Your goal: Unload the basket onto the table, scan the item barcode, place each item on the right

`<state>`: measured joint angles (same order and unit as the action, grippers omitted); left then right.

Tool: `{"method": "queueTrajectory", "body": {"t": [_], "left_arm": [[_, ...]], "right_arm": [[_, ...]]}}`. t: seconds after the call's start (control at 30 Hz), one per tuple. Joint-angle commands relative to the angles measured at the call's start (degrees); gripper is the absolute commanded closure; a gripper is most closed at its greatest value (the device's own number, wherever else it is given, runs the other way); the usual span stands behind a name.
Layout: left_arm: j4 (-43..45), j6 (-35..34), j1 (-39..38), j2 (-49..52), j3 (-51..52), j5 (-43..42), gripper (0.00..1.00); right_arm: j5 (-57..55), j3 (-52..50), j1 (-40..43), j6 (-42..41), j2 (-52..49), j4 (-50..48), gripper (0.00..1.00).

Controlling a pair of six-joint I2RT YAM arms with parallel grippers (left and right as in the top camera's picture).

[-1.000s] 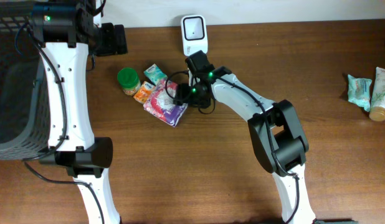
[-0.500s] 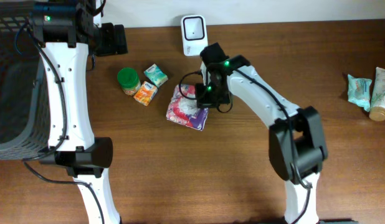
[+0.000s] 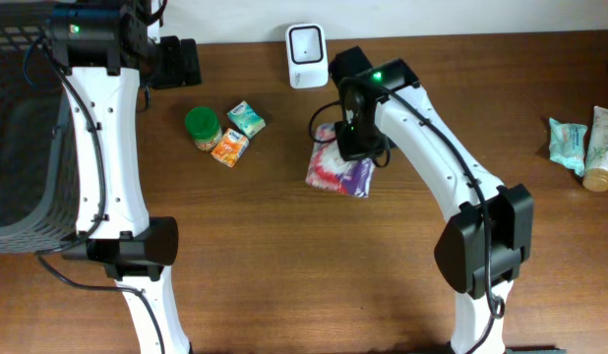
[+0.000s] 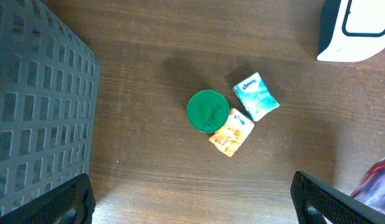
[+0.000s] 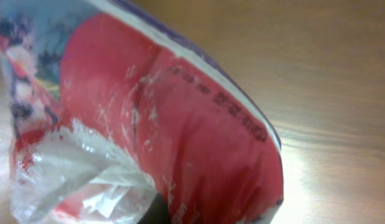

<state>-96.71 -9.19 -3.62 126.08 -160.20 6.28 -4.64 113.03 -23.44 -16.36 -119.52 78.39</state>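
The item is a crinkly red, purple and white plastic packet (image 3: 338, 169). It hangs from my right gripper (image 3: 354, 140), which is shut on its top edge, just below and right of the white barcode scanner (image 3: 307, 44). In the right wrist view the packet (image 5: 180, 118) fills the frame with a line of small print on its red face, and the fingers are hidden behind it. No barcode shows. My left gripper (image 4: 192, 202) hangs open and empty high over the table's far left, with the packet's edge (image 4: 376, 183) and the scanner (image 4: 357, 28) at its right.
A green-lidded jar (image 3: 202, 126), an orange packet (image 3: 228, 147) and a teal tissue pack (image 3: 246, 118) lie left of the scanner. A dark mesh basket (image 3: 24, 128) fills the far left. Teal packets (image 3: 568, 143) and a tube (image 3: 601, 147) lie at the right edge.
The right gripper closed on the packet beside the jar group and has carried it to the right, to a spot below the scanner. The left arm has not moved.
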Motion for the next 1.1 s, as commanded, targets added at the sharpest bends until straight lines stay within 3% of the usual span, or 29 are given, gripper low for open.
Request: {"method": "queueTrajectory", "body": {"t": [0.0,0.13,0.27,0.5,0.63,0.83,0.87,0.9,1.0,1.07], "left_arm": [[0.0,0.31,0.0,-0.63,-0.66,0.46,0.01],[0.0,0.31,0.0,-0.63,-0.66,0.46,0.01],[0.0,0.31,0.0,-0.63,-0.66,0.46,0.01],[0.0,0.31,0.0,-0.63,-0.66,0.46,0.01],[0.0,0.31,0.0,-0.63,-0.66,0.46,0.01],[0.0,0.31,0.0,-0.63,-0.66,0.46,0.01],[0.0,0.31,0.0,-0.63,-0.66,0.46,0.01],[0.0,0.31,0.0,-0.63,-0.66,0.46,0.01],[0.0,0.31,0.0,-0.63,-0.66,0.46,0.01],[0.0,0.31,0.0,-0.63,-0.66,0.46,0.01]], "right_arm": [[-18.43,3.02,0.22,-5.51,1.18,3.82,0.96],[-34.84,-1.22,0.33,-10.75,0.76,4.85,0.96],[-40.33,-6.27,0.33,-10.64,0.66,4.98,0.96],[-40.98,-9.2,0.63,-6.38,-3.69,1.29,0.96],[-35.89,-9.27,-2.82,-6.34,-3.98,-2.38,0.94],[-27.65,-9.2,-11.3,-6.38,-3.98,-8.7,0.57],[-27.39,-9.14,-13.46,-6.38,-3.96,-9.46,0.3],[-27.12,-8.87,-14.21,-6.38,-3.96,-9.44,0.3],[-18.01,-4.31,-15.5,-6.38,-3.96,-9.42,0.06],[-10.38,1.79,-14.43,-6.36,-3.85,-8.17,0.02]]}}
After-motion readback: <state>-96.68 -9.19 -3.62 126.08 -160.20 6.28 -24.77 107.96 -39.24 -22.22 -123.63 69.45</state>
